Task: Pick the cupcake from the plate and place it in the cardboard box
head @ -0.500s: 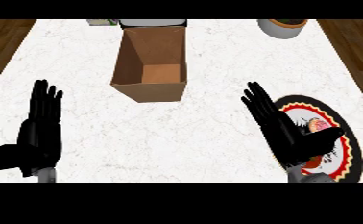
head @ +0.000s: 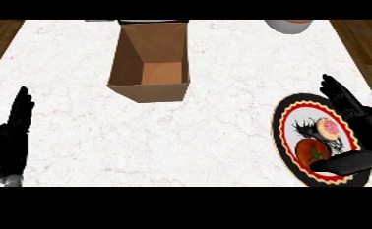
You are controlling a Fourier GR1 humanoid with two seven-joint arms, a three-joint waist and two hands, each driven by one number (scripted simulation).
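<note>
The right hand [head: 344,101] comes in at the right edge of the frame and sits over the right side of the plate [head: 285,125]. Its fingers [head: 335,91] are straight and point toward the upper left, lying across the plate's upper right rim. Its thumb [head: 346,164] is spread wide and reaches left across the plate's lower part. The hand is wide open and has hold of nothing.

The cupcake [head: 328,128], pink-topped, is on the plate in the gap between those fingers and the thumb, and no finger curls round it. A red round food item [head: 311,150] lies just below and left of it, with the thumb's tip beside it. The plate has a red band inside a black rim and a dark drawing at its centre.

The left hand [head: 15,134] rests at the lower left edge, fingers straight and pointing up, holding nothing.

The cardboard box [head: 149,88] stands open-topped on the white marbled counter [head: 218,139] in the upper centre, well apart from the plate. A grey bowl [head: 288,26] shows at the upper right edge.
</note>
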